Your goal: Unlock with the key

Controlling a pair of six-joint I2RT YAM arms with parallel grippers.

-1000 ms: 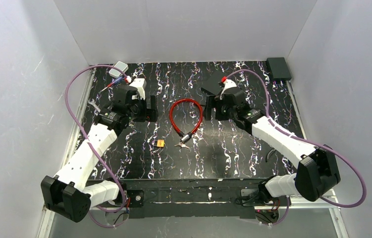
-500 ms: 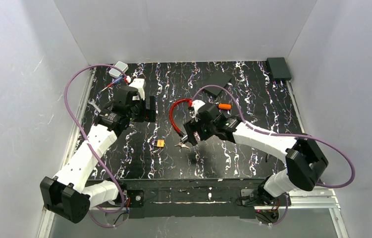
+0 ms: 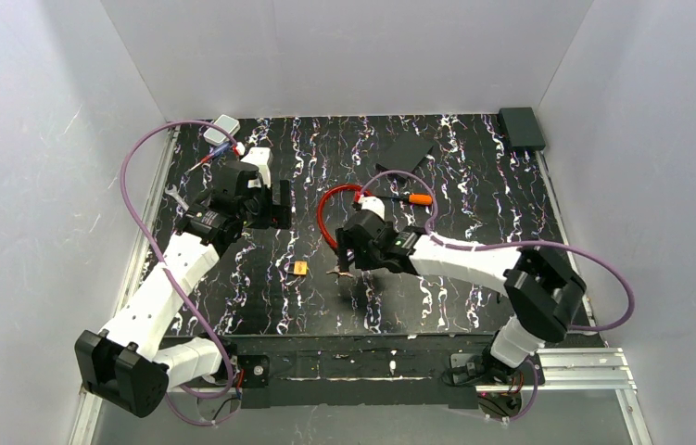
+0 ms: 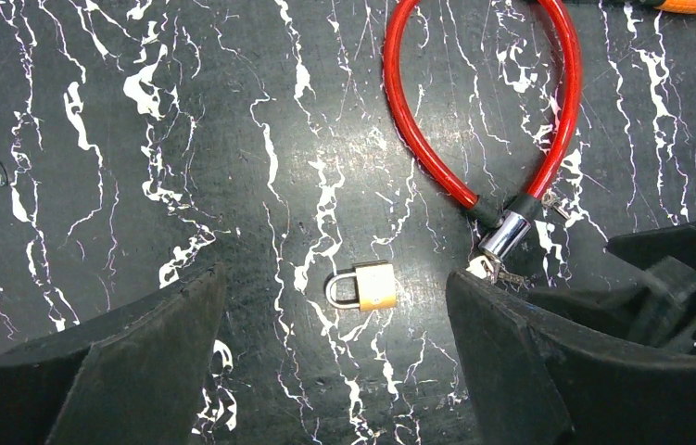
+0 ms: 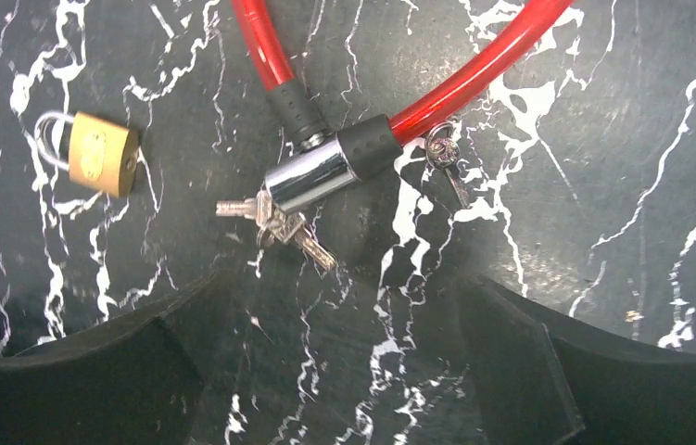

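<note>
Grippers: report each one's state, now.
Left gripper: open, empty, above the padlock.
Right gripper: open, empty, over the key bunch.

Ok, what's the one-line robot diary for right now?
right gripper: open, over small silvery metal key bunch | key bunch: on table, ungripped | left gripper: open, holding nothing

You've got a black, white-veined table (image 3: 325, 148). Mid-table: red cable lock (image 5: 483, 69) lying flat in a loop, chrome end toward the near side. Key bunch (image 5: 274, 222) touches that chrome end. A lone key (image 5: 443, 158) sits just right of it, against the cable. Brass padlock (image 4: 373, 286) is flat on its side, left of the bunch, not touching. Far side: black plate (image 3: 406, 150), orange-handled tool (image 3: 415, 198). Black box (image 3: 521, 127) at far-right corner, grey box (image 3: 224, 125) far-left. Wrench (image 3: 174, 193) at left edge.
</note>
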